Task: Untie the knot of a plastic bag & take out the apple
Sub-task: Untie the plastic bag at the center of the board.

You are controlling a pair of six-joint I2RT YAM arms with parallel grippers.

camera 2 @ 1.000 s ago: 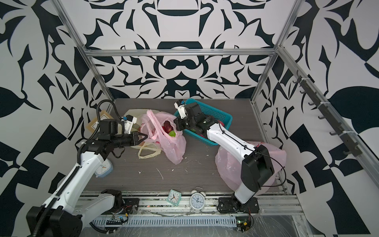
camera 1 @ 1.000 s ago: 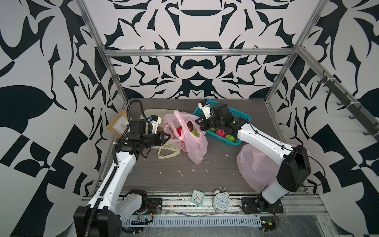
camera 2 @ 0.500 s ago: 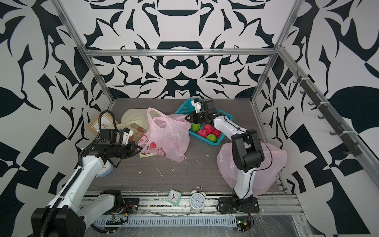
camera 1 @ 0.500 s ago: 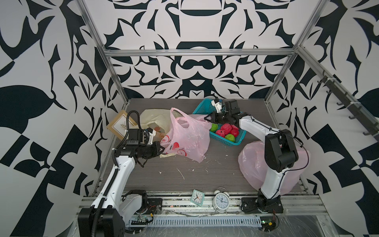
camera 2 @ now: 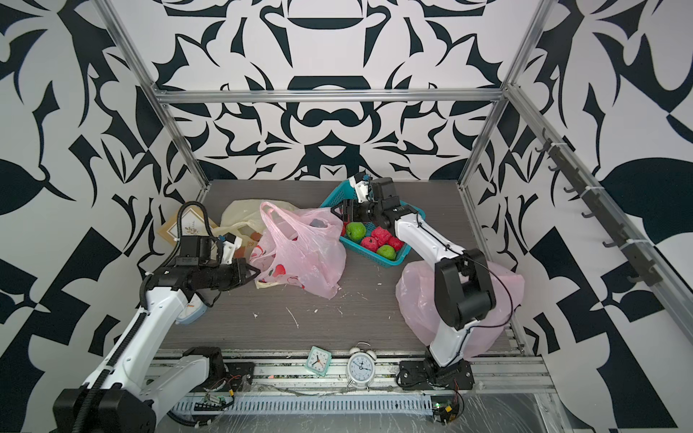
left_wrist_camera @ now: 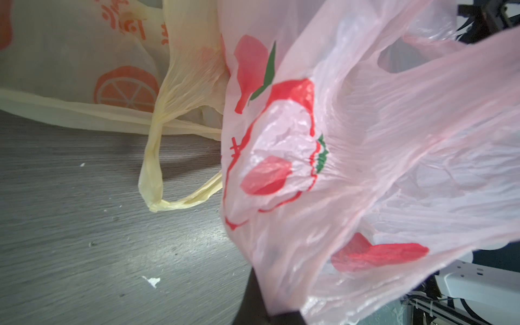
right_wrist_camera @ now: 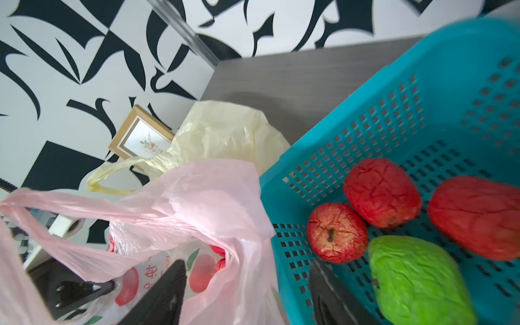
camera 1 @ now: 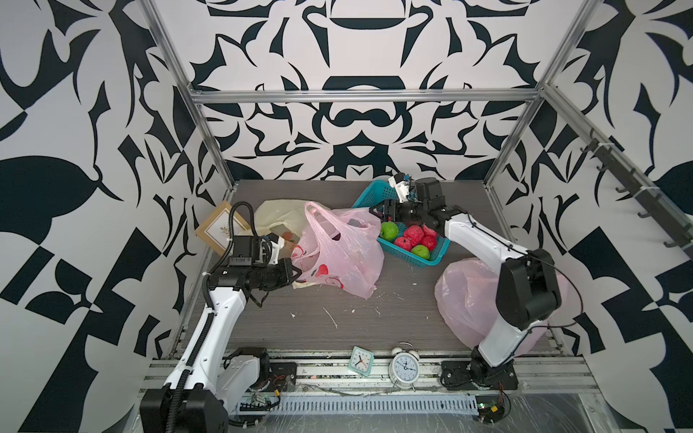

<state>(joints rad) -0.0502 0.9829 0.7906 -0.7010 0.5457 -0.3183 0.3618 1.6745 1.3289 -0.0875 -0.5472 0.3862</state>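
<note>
In both top views, the left gripper (camera 1: 294, 271) (camera 2: 251, 273) is clamped on the near edge of the pink bag (camera 1: 337, 255) (camera 2: 300, 255). The bag's mouth gapes open and no knot shows. Across the bag from it, the right gripper (camera 1: 379, 213) (camera 2: 343, 214) hangs over the basket (camera 1: 435, 258) (camera 2: 397, 258), at the rim nearest the bag, and the fruit lies just beyond its tips.

The left wrist view is full of pink film running straight out ahead of the gripper. One dark finger (left_wrist_camera: 253, 295) shows under the film, pinching the plastic. There is no fruit inside that can be made out. A yellow bag (left_wrist_camera: 84, 70) lies off to one side on the tabletop (left_wrist_camera: 84, 253).

In the right wrist view, the right gripper (right_wrist_camera: 246, 263) has its fingers (right_wrist_camera: 168, 287) spread with nothing between them. It straddles the basket wall, with the bag on one finger's side and the basket on the other. A red apple (right_wrist_camera: 336, 233) sits stem-up on the basket floor just past the basket-side finger, touching its neighbours. That looks like one fruit delivered, but the right arm has more to fetch from the bag, and the left gripper has the bag to let go.
</note>
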